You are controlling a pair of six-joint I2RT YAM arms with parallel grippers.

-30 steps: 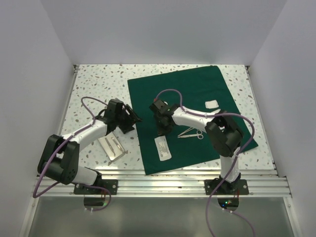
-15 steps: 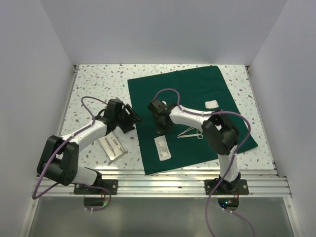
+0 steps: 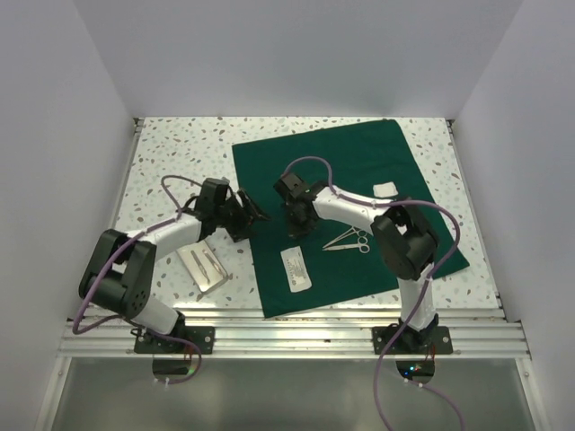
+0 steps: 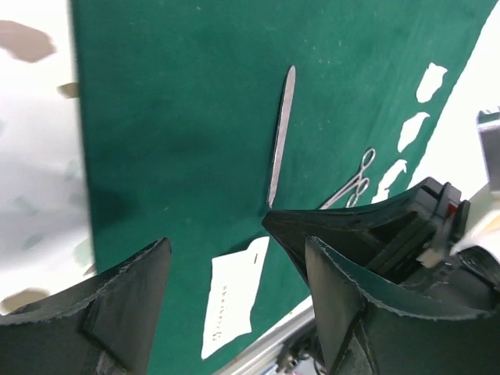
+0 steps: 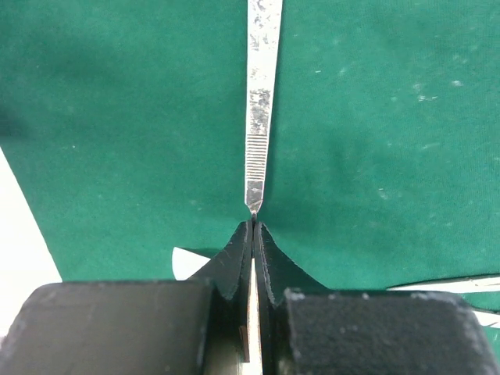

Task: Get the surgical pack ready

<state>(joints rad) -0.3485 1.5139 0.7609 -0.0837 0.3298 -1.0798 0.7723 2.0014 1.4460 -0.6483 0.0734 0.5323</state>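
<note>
The surgical pack is a dark green cloth [image 3: 359,171] spread flat on the speckled table, and it also fills the right wrist view [image 5: 375,117]. My right gripper [image 3: 294,223] [image 5: 253,226] is shut on the end of a thin flat metal instrument [image 5: 258,94], which lies along the cloth and also shows in the left wrist view [image 4: 280,137]. My left gripper [image 3: 252,215] [image 4: 234,250] is open and empty, low over the cloth's left edge, just left of the right gripper.
On the cloth lie a white packet [image 3: 296,268] [image 4: 230,301], steel forceps [image 3: 349,240] [image 4: 355,180] and a small white pad [image 3: 386,189]. A metal tray with instruments lies on the table [image 3: 171,153] left of the cloth. Walls enclose three sides.
My left gripper has moved right to the cloth's left edge. My right gripper has shifted slightly and has now shut on the metal instrument.
</note>
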